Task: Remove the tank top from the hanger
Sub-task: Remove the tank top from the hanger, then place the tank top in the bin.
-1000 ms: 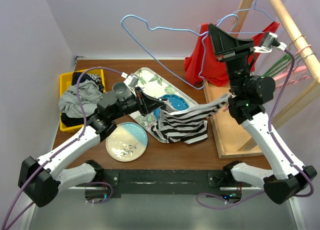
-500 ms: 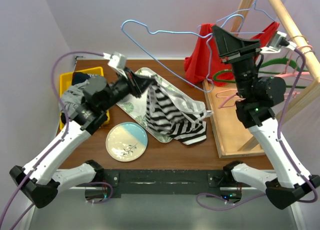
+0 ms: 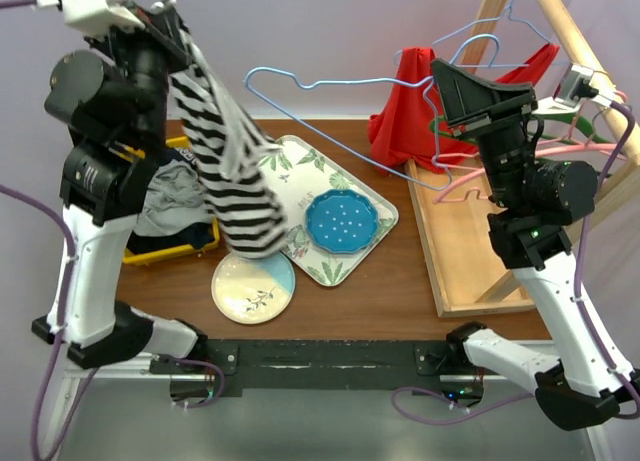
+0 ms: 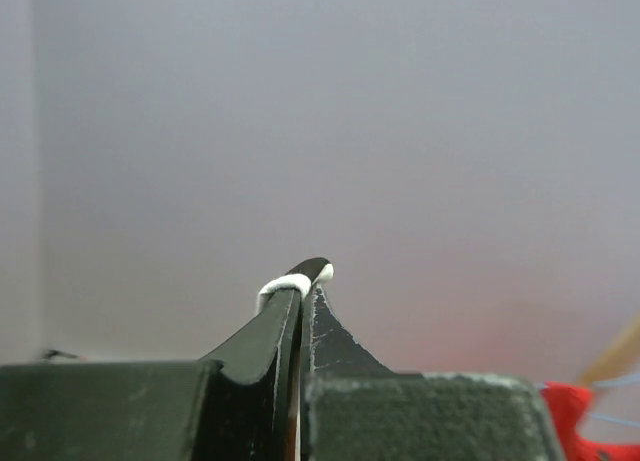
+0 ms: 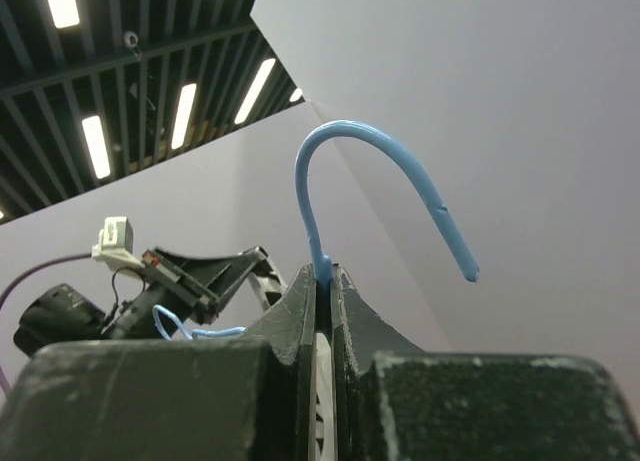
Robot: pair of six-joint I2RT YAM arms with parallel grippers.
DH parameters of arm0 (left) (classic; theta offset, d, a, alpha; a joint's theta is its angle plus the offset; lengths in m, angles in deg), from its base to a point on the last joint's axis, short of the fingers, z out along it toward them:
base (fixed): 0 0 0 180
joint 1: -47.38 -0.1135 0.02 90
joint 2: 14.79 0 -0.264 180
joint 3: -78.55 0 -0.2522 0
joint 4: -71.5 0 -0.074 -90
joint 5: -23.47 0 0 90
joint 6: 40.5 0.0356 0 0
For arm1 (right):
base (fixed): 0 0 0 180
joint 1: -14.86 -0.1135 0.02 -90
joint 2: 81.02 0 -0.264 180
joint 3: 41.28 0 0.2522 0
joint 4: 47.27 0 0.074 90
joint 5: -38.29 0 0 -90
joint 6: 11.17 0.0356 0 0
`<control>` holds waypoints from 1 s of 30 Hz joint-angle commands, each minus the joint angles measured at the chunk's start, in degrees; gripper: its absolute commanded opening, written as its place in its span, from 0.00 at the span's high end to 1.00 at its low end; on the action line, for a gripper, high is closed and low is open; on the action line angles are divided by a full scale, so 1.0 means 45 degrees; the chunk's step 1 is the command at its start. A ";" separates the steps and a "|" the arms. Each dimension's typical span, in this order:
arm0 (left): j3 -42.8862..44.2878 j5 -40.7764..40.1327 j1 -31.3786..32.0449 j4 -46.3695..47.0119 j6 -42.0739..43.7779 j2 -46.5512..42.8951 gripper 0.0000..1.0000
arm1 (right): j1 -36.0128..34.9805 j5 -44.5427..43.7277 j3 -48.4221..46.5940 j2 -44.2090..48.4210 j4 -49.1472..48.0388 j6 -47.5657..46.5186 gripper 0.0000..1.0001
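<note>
The black-and-white striped tank top (image 3: pixel 228 161) hangs free from my left gripper (image 3: pixel 172 21), raised high at the upper left, and drapes down toward the table. In the left wrist view the jaws are shut on a pinch of its fabric (image 4: pixel 295 277). My right gripper (image 3: pixel 440 81) is shut on the neck of the bare blue wire hanger (image 3: pixel 330 81), holding it in the air at the upper middle. In the right wrist view the hanger's hook (image 5: pixel 380 186) rises from between the closed fingers (image 5: pixel 300 311).
A floral tray (image 3: pixel 345 266) holds a blue plate (image 3: pixel 341 221). A pale plate (image 3: pixel 253 287) lies near the front. A yellow bin (image 3: pixel 190 243) with clothes stands left. A wooden rack (image 3: pixel 575 56) with a red garment (image 3: pixel 420 111) and hangers stands right.
My left arm has swung up and to the left, lifting the striped tank top off the tray and clear of the hanger. The right gripper keeps holding the blue hanger.
</note>
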 commanded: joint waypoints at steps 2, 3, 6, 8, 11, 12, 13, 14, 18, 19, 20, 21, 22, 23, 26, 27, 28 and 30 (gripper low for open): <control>0.1139 -0.1265 -0.1926 -0.2123 0.0969 0.1600 1.00 | 0.0021 0.0264 -0.0033 0.0418 0.0295 -0.0467 1.00; 0.0925 -0.1168 -0.2936 -0.2106 0.0851 0.1542 1.00 | 0.0040 0.0361 -0.0053 0.0418 0.0393 -0.0526 1.00; -0.0149 -0.1089 -0.4929 -0.1580 0.0772 0.1191 1.00 | 0.0040 0.0557 -0.0053 0.0438 0.0589 -0.0682 1.00; -0.0425 -0.0466 -0.5813 -0.1578 0.0597 0.1209 1.00 | 0.0040 0.0809 0.0064 0.0418 0.0550 -0.0586 1.00; -0.0716 0.0219 -0.6888 -0.1968 -0.0066 0.1366 1.00 | 0.0040 0.0928 0.0259 0.0321 0.0686 -0.0410 1.00; -0.1124 0.0258 -0.6969 -0.1872 -0.0204 0.1289 1.00 | 0.0040 0.0909 0.0376 0.0320 0.0725 -0.0390 1.00; -0.2347 0.0355 -0.7047 -0.1736 -0.0340 0.1017 1.00 | 0.0040 0.0851 0.0493 0.0417 0.0629 -0.0370 1.00; -0.3094 0.0492 -0.7357 -0.1329 -0.0690 0.0898 1.00 | 0.0040 0.0811 0.0842 0.0476 0.0531 -0.0312 1.00; -0.7813 0.2032 -0.7887 0.0118 -0.1376 0.0253 1.00 | 0.0040 0.0830 0.1178 0.0555 0.0628 -0.0448 1.00; -0.8446 0.2210 -0.7888 0.0314 -0.1454 0.0214 1.00 | 0.0040 0.0850 0.1255 0.0574 0.0667 -0.0506 1.00; -0.9033 0.2347 -0.7965 0.0683 -0.1552 0.0252 1.00 | 0.0040 0.0908 0.1295 0.0555 0.0667 -0.0507 1.00; -1.0063 0.2677 -0.8024 0.0861 -0.1611 0.0311 1.00 | 0.0040 0.0967 0.1353 0.0593 0.0667 -0.0487 1.00; -1.0518 0.2951 -0.8102 0.0998 -0.1708 0.0524 1.00 | 0.0040 0.1122 0.1412 0.0594 0.0725 -0.0429 1.00; -1.0929 0.3360 -0.8470 0.1464 -0.2057 0.0661 1.00 | 0.0040 0.1182 0.1625 0.0633 0.0687 -0.0351 1.00; -1.2142 0.6071 -0.9251 0.2363 -0.2703 0.1442 0.88 | 0.0059 0.1456 0.2036 0.0730 0.0511 -0.0136 1.00; -1.1970 0.7007 -0.9351 0.2193 -0.2744 0.1753 0.80 | 0.0040 0.1475 0.2095 0.0789 0.0530 -0.0136 1.00; -1.1659 0.7326 -0.9352 0.1766 -0.2686 0.2356 0.63 | 0.0040 0.1494 0.2134 0.0828 0.0550 -0.0136 1.00; -1.1034 0.7039 -0.9333 0.0456 -0.2724 0.2713 0.53 | 0.0040 0.1495 0.2213 0.0906 0.0628 -0.0194 1.00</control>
